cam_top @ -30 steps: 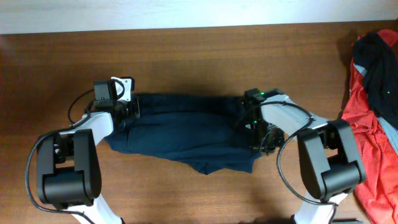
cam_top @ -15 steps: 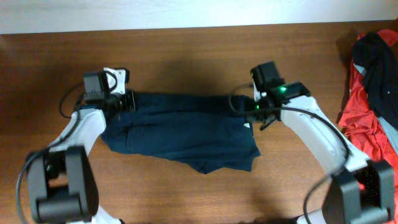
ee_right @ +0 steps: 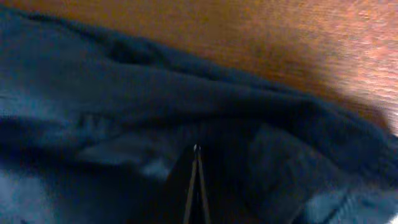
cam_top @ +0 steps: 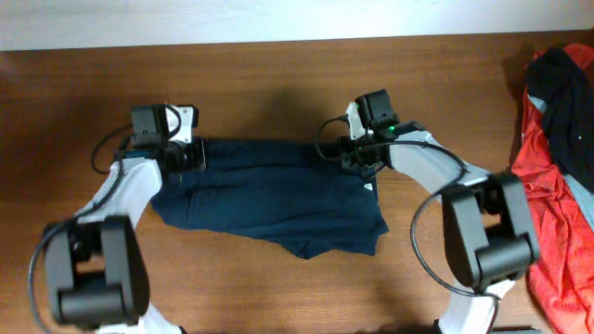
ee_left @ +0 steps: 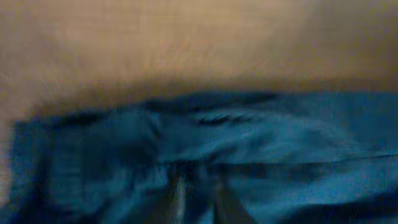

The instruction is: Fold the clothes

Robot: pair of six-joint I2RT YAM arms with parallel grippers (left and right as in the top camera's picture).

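The dark navy shorts (cam_top: 269, 197) lie spread on the wooden table, with a small white label (cam_top: 369, 188) near their right side. My left gripper (cam_top: 186, 156) is at their far left corner, my right gripper (cam_top: 357, 156) at their far right corner. In the blurred left wrist view the fingers (ee_left: 198, 200) sit close together on the blue cloth (ee_left: 280, 143). In the right wrist view the fingers (ee_right: 196, 180) are pressed shut on the dark cloth (ee_right: 93, 93).
A red, black and grey garment heap (cam_top: 557, 139) lies at the table's right edge. Bare brown table (cam_top: 278, 83) runs beyond the shorts to a pale wall strip at the back.
Only the right gripper has moved toward the far side. The right one went from the shorts' right edge to their far right corner. The far edge of the shorts is about as it was.
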